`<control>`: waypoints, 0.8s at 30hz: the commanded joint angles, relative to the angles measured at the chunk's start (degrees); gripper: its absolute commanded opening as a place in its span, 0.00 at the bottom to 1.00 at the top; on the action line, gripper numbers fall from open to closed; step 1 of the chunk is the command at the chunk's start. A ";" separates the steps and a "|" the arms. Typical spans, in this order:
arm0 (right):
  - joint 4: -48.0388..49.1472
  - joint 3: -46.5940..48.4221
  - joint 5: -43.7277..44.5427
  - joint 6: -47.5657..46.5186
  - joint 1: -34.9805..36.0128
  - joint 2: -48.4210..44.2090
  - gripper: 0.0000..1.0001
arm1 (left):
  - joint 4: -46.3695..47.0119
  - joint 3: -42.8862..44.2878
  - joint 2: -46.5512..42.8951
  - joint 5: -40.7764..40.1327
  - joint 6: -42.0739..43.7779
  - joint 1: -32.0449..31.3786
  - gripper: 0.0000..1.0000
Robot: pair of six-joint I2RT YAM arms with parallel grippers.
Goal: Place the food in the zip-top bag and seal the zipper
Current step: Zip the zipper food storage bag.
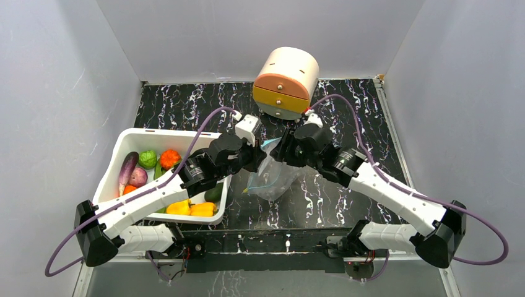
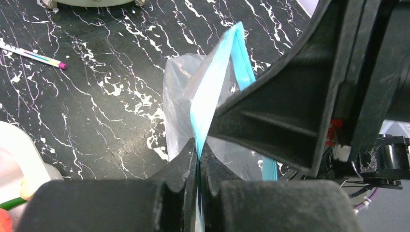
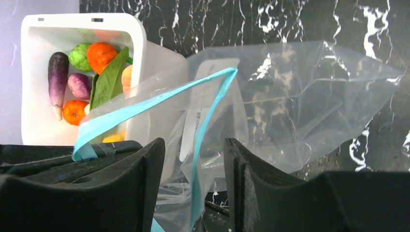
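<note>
The clear zip-top bag (image 1: 272, 176) hangs above the marble table between both grippers; it also shows in the right wrist view (image 3: 309, 96). My left gripper (image 2: 199, 150) is shut on its blue-green zipper strip (image 2: 212, 92). My right gripper (image 3: 193, 159) is open, with the other side of the zipper strip (image 3: 198, 159) running between its fingers, untouched. The food lies in the white tub (image 1: 124, 139): purple eggplant (image 3: 57, 77), orange fruit (image 3: 100, 54), green piece (image 3: 80, 55), long leaf (image 3: 109, 79), yellow peppers (image 1: 190, 208). The bag looks empty.
A round beige and orange drawer unit (image 1: 286, 83) stands at the back of the table. A thin pen-like stick (image 2: 34, 55) lies on the marble in the left wrist view. The tub's near corner (image 3: 145, 53) sits close to the bag.
</note>
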 commanded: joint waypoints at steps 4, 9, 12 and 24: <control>-11.02 6.15 12.04 19.06 5.75 3.42 0.45 | 1.80 2.46 -1.00 -1.95 -0.23 -0.25 0.00; -23.09 13.33 14.28 29.70 7.26 12.16 0.42 | 3.55 2.12 -1.31 -4.47 1.19 -0.18 0.00; -31.71 18.00 16.07 33.56 7.44 17.35 0.40 | 3.25 2.47 -1.51 -7.28 3.24 -0.19 0.00; -41.68 18.31 23.55 36.71 7.53 9.20 0.14 | 4.49 -1.75 -6.21 -22.03 7.61 -0.16 0.00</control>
